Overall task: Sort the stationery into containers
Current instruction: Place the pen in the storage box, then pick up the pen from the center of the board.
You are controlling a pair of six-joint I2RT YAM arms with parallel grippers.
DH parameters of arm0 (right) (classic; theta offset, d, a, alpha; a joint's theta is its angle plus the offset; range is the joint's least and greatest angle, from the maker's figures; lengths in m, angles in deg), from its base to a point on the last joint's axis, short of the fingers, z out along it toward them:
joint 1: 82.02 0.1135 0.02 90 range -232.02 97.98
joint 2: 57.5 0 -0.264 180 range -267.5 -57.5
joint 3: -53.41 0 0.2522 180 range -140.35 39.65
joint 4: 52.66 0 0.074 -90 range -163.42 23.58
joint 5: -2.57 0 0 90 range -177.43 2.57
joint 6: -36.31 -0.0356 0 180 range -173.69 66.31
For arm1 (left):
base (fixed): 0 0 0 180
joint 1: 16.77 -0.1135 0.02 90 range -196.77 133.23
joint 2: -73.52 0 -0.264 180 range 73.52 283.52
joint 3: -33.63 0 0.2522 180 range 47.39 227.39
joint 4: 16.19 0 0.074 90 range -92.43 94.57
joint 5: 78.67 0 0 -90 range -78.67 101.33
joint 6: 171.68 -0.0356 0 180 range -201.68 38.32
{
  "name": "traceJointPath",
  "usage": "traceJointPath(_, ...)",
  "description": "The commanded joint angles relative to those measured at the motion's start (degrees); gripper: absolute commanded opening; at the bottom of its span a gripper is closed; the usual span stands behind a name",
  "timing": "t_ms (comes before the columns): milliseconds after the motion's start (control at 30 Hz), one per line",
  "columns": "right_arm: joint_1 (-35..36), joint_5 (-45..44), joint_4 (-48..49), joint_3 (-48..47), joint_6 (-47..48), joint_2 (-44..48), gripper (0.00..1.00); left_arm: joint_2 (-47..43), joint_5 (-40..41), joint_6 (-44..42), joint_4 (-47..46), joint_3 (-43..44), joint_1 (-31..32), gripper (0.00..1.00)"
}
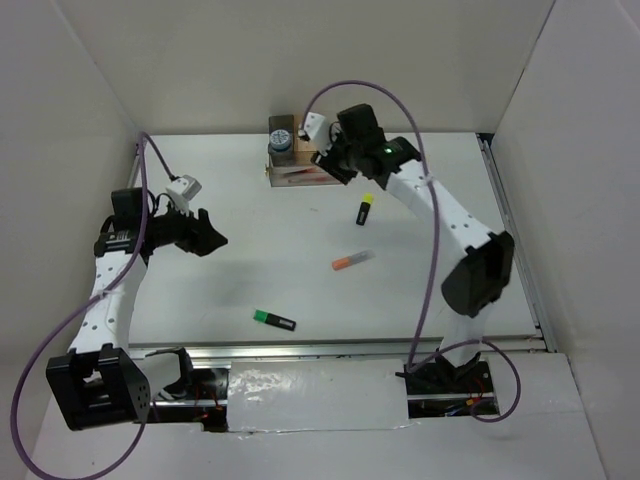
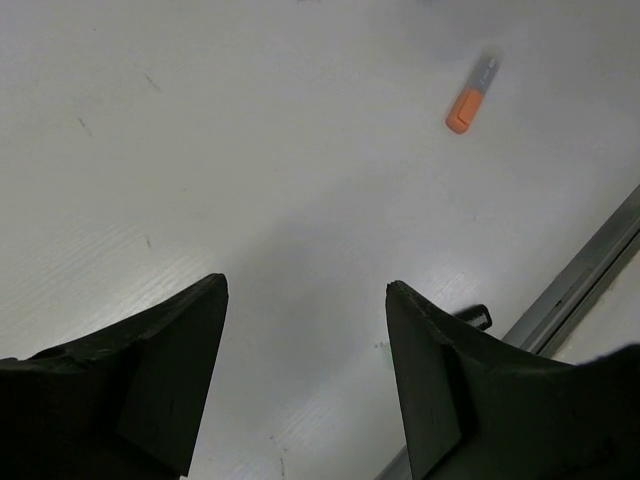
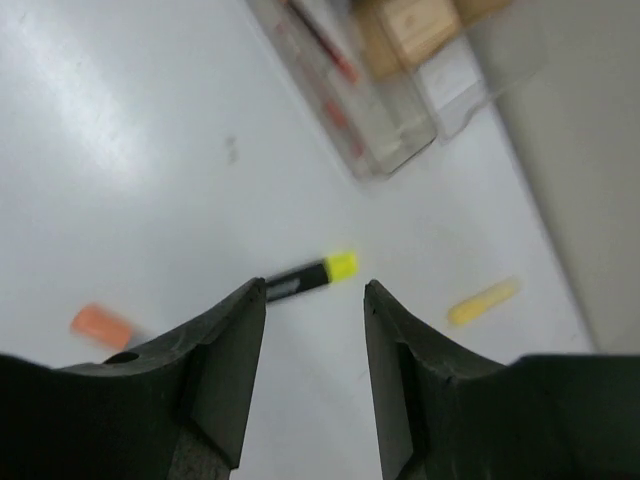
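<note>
Up at 12 o'clock by the organiser (image 1: pixel 298 178), hovering with right gripper (image 3: pixel 315 290) parted and empty, likely between pick-ups. Next: dropping onto the yellow-ended highlighter (image 3: pixel 305 276), at 5 o'clock from those jaws, lying along their closing line, so probably needing a wrist turn. At 9 o'clock, left gripper (image 2: pixel 305 290) parted, idle.

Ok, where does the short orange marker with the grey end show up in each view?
Top external: orange marker mid-table, right of centre.
Left wrist: marker upper right.
Right wrist: marker at lower left edge, blurred.
Shared landmark: black highlighter with yellow end, near it in top and right-wrist views.
</note>
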Motion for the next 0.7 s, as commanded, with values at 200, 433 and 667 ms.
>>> traceJointPath(200, -9.14, 16.23, -9.52, 25.55, -20.66, 15.06, 0.52, 0.66, 14.51, -3.26, -4.70, 0.69, 19.20, 0.78)
traceJointPath(433, -23.99, 17.66, -6.10, 36.45, -33.77, 26.76, 0.54, 17.05, 35.08, -0.63, -9.28, 11.14, 44.41, 0.74)
traceJointPath(667, -32.09, 19.67, -7.15, 42.61, -36.33, 35.64, 0.54, 36.59, 38.70, 2.89, -8.14, 25.73, 51.65, 0.71)
